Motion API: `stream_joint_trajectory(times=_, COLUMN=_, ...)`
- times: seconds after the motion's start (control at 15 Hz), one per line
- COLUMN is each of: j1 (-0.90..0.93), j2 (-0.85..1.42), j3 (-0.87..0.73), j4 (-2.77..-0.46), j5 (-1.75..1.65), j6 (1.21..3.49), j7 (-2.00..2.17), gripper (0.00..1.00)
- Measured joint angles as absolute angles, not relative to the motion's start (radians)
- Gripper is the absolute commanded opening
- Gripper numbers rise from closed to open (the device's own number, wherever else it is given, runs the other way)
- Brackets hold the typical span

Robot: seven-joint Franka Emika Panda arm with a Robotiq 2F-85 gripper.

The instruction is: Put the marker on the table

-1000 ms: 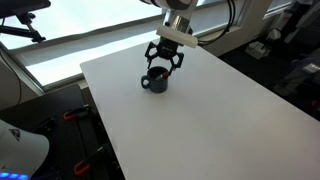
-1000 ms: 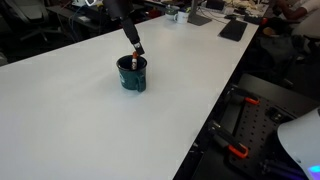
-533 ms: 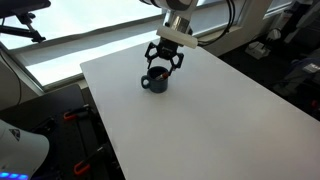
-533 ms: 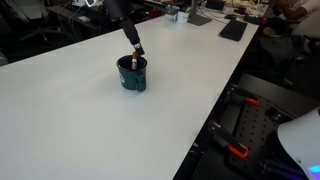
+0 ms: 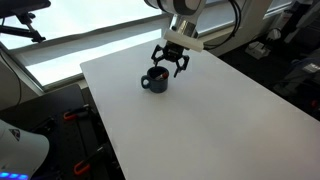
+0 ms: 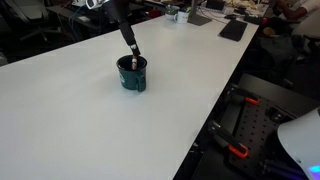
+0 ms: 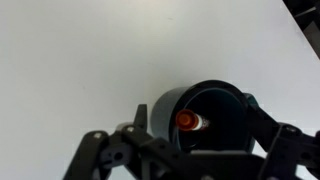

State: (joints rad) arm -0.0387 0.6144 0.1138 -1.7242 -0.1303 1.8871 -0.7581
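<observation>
**Marker in mug, claw spread above it: grasp not yet made**

- The marker (image 7: 187, 121) stands inside the mug (image 5: 153, 84), reddish end up, leaning on the inner wall. In the wrist view only that end shows clearly. None of it is on the table (image 5: 220, 120) yet.
- The gripper (image 5: 171, 69) hangs just above the mug, offset a little to one side of the rim. Its fingers are spread and nothing is between them. In the wrist view the two fingers sit either side of the mug mouth.
- Step in hand, as I judge it: lining up over the mug for the pick. The task is at an early stage.
- The next move calls for centring the fingers on the marker's top, going down just far enough to pinch it, and lifting straight up clear of the rim. After that, lay it flat on the bare top beside the mug.
- In the way: the mug rim and handle. A finger catching either could tip or drag the mug. The marker's lean may also make the pinch slip.
- Around: a dark flat object (image 6: 232, 30) lies well apart from the mug at the table's far end, no hindrance.
</observation>
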Motion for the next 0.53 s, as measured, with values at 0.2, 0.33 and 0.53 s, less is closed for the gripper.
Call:
stream_joint_trajectory(times=0.2, j1=-0.042, j2=0.636, j3=0.113, j4=-1.701, j5=-0.13, j6=1.885, j7=-0.758, gripper=1.0)
stream_joint_trajectory(times=0.33, j1=-0.042, j2=0.639, j3=0.113, j4=-1.701, j5=-0.13, j6=1.885, j7=-0.758, gripper=1.0)
stream_joint_trajectory(times=0.53, j1=-0.042, j2=0.641, j3=0.113, j4=-1.701, j5=-0.13, j6=1.885, j7=-0.758, gripper=1.0)
